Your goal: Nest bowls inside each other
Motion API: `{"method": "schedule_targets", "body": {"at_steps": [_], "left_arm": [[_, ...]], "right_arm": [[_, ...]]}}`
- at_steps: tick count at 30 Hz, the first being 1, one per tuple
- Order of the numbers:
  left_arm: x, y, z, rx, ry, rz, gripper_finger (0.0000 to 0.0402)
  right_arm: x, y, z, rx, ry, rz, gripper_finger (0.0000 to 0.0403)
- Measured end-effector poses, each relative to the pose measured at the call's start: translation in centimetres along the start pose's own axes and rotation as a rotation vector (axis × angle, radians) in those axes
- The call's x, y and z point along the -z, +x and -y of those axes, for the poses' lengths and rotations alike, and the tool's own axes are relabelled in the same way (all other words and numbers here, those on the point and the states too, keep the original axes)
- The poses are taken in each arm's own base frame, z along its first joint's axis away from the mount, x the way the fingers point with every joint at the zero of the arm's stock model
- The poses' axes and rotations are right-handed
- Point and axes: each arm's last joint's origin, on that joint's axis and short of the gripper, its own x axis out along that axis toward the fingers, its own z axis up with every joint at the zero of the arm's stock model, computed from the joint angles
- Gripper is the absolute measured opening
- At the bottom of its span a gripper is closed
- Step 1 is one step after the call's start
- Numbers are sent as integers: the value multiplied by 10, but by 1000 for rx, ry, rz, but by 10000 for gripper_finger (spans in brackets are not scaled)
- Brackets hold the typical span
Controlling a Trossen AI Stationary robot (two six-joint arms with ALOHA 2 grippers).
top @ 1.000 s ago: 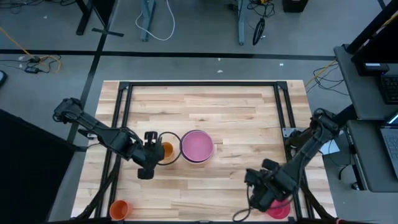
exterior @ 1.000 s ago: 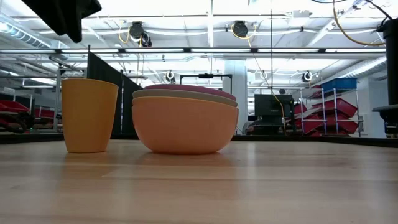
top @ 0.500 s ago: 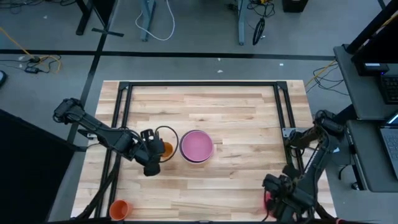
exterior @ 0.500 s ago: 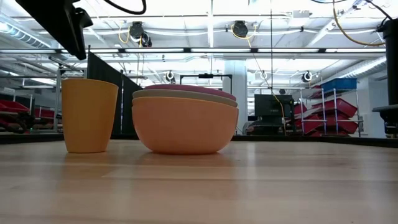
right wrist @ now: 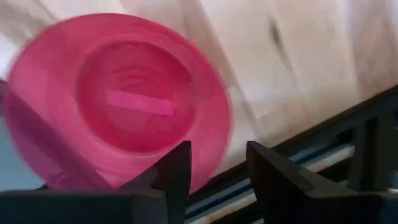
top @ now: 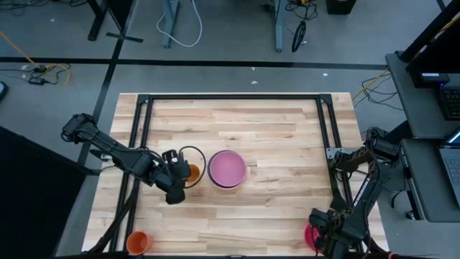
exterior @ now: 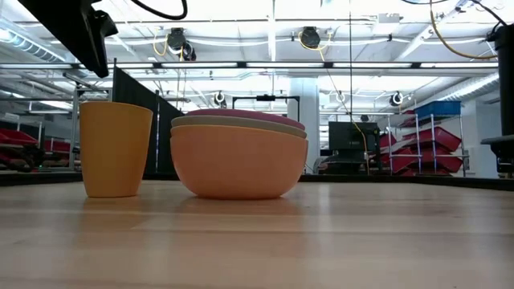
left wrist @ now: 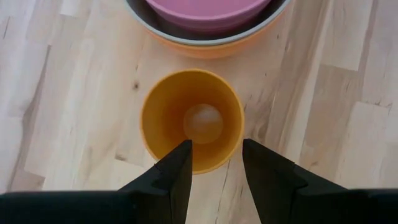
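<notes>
- Wooden table [top: 273, 144] with a black frame, standing on a grey floor; shelving and ceiling lights show in the room beyond.
- Bowl stack [top: 228, 170], near the table's centre: orange bowl [exterior: 238, 162] at the bottom, grey bowl [exterior: 241, 124] nested in it, pink bowl [left wrist: 208, 11] on top.
- Amber cup [left wrist: 192, 121], upright, just beside the stack on its left, apart from it.
- Orange cup [top: 138, 242], at the near left corner, well apart from the rest.
- Magenta bowl [right wrist: 118, 102], at the near right edge of the table, away from the stack, not nested.
- Left gripper [left wrist: 214, 163], hovering over the amber cup; fingers spread, holding nothing.
- Right gripper [right wrist: 217, 168], above the magenta bowl at the near right corner; fingers spread, pinching nothing.
</notes>
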Motion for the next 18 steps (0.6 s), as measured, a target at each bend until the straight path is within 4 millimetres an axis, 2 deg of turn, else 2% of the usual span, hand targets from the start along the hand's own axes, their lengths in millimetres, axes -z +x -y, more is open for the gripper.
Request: {"method": "schedule_targets", "body": {"at_steps": [6,14,18], "left_arm": [[0,0,0,0,7,0,128],[0,0,-1,-7,28,-5,128],[1,0,-1,-16,32,-8,128]], "right_arm": [[0,1,0,-7,13,9,139],[-4,30,2,-74,56,17,139],[-6,33,3,-67,61,18,119]]}}
